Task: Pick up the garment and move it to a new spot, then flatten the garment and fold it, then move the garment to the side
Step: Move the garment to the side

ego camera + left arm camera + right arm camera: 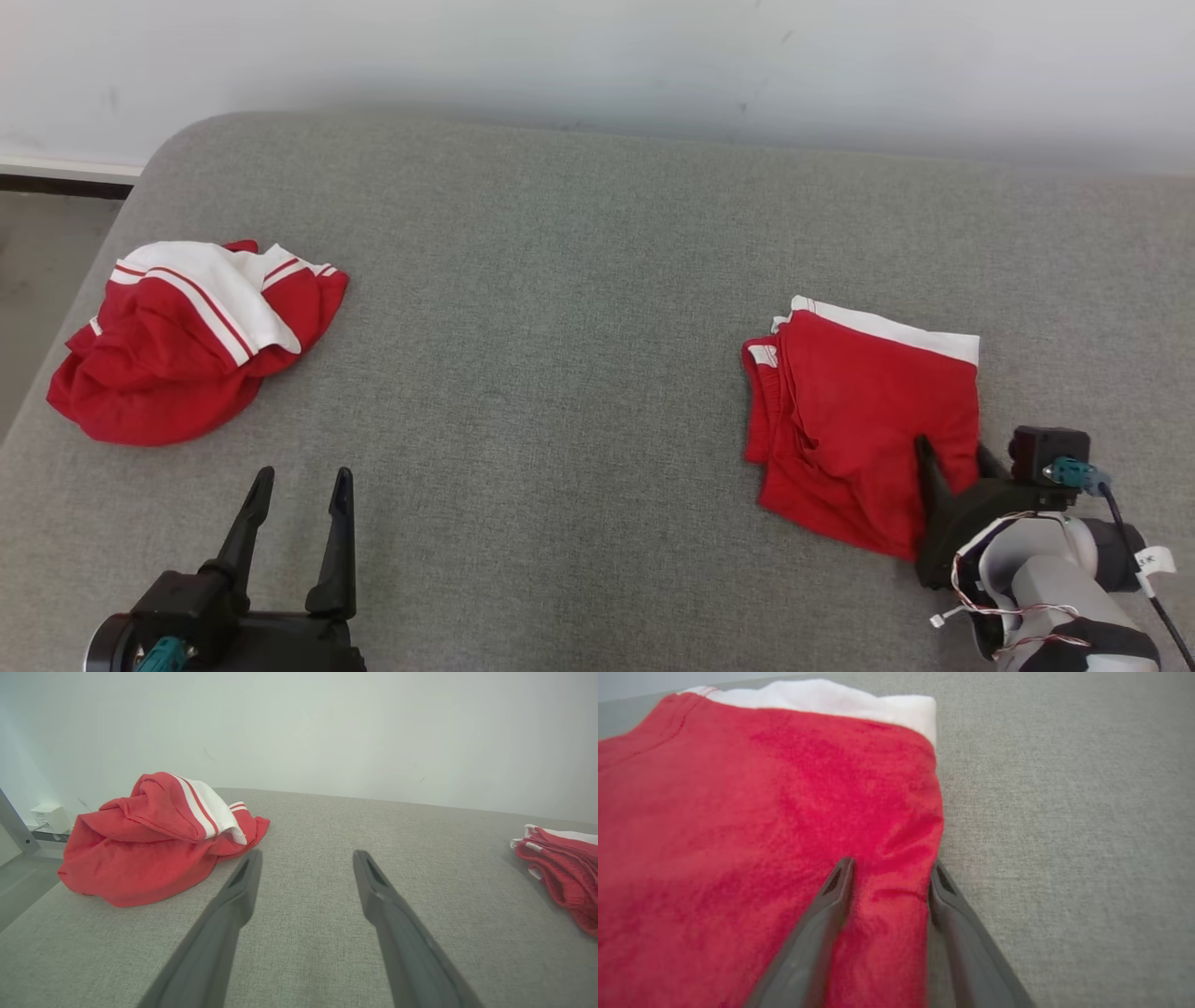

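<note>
A folded red garment (859,411) with a white band along its far edge lies at the right of the grey padded surface (560,280). My right gripper (950,448) stands open at the garment's near right edge. In the right wrist view the folded garment (761,812) has a raised fold between the fingers of the right gripper (892,863), one finger on the cloth and the other at its edge. A second, crumpled red and white garment (177,345) lies at the far left. My left gripper (303,476) rests open near it, holding nothing.
The grey surface ends in a rounded corner at the left, with floor (37,271) beyond it. A pale wall (597,56) runs along the back. In the left wrist view a small white box (49,816) sits by the wall behind the crumpled garment (149,844).
</note>
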Robot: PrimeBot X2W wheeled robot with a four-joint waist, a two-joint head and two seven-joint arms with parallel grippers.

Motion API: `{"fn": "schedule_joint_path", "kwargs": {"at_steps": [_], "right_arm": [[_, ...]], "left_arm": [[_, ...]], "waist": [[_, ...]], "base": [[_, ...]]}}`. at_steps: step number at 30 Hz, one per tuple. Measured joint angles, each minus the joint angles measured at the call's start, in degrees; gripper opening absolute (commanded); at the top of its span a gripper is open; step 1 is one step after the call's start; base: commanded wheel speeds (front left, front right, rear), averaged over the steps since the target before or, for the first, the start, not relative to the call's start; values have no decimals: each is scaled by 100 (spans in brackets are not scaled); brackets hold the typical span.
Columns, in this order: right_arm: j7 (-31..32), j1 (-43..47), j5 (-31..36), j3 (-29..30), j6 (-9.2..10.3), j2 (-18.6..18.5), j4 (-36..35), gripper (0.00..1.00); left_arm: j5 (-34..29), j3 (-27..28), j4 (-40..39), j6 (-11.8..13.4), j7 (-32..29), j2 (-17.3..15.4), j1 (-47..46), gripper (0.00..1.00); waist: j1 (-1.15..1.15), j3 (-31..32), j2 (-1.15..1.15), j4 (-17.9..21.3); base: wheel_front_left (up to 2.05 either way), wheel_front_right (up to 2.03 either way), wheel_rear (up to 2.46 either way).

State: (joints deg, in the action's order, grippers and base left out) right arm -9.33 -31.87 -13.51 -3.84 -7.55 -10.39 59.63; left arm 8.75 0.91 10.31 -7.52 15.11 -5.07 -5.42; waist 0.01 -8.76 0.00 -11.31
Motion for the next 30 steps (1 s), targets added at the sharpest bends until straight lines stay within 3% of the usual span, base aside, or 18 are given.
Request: {"fn": "schedule_joint_path", "kwargs": {"at_steps": [1, 7, 14, 21, 30], "right_arm": [[31, -68, -104, -69, 1, 47, 126, 0], [-31, -241, -216, -399, -4, -52, 276, 0], [178, -1105, -145, -1159, -1, -626, -15, 0], [564, -2017, -183, -1875, -1, -1456, -709, 0], [893, -2471, -457, -1984, -1, -2647, -1624, 0]], "left_arm": [[0, -21, 15, 0, 0, -1, 0, 100], [25, -25, 8, 1, 0, 12, 7, 100], [75, -115, -188, 1, 1, 15, -108, 100], [143, -73, -659, 0, 1, -107, -503, 100], [177, 33, -1104, -1, 1, -490, -850, 100]], "waist": [[0, 24, 0, 6], [-1, 67, 0, 67], [-1, -236, 0, 211], [0, -882, 0, 460], [1, -1823, 1, 1002]], "base": [[0, 0, 0], [0, 0, 0], [0, 0, 0], [0, 0, 0], [0, 0, 0]]}}
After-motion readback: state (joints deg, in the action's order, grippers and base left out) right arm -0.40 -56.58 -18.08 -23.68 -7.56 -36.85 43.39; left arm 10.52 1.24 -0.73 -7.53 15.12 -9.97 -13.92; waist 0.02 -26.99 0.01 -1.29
